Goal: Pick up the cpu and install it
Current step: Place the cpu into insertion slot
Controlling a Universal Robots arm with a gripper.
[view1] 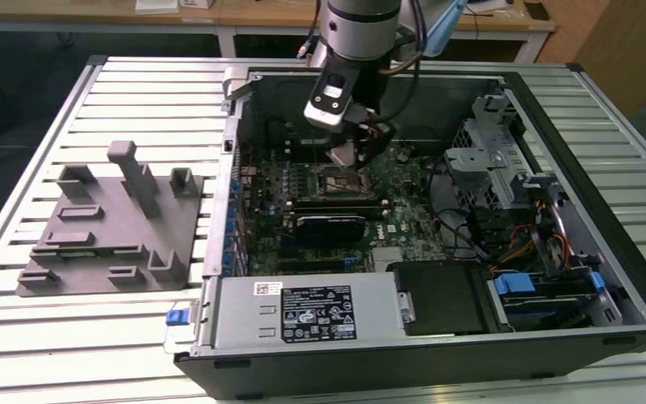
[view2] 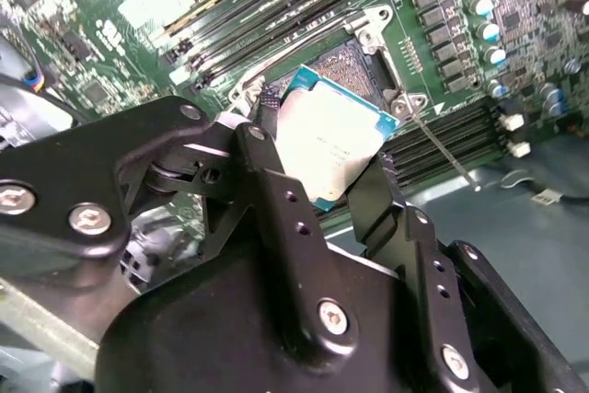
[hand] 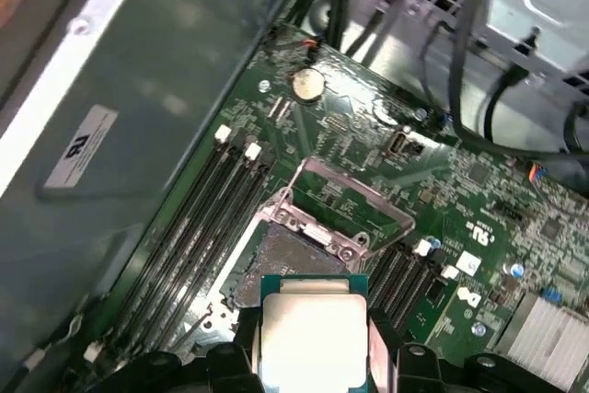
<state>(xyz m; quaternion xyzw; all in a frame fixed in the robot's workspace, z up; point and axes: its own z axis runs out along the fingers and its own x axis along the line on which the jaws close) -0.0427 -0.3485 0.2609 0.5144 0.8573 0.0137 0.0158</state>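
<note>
My black end effector (view2: 322,172) is grasping the flat silvery square cpu (view2: 329,140) by its edges, underside free for the open dark socket (hand: 290,260)

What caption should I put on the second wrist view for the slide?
Gripper holds the cpu by two opposite edges, poised over the open socket on the motherboard.

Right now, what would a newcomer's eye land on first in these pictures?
The silvery cpu stands out in both wrist views, gripped by the black hand over the open socket. In the exterior view, the opened case lies in the middle, with a grey fixture beside it on the exterior view's left.
</note>
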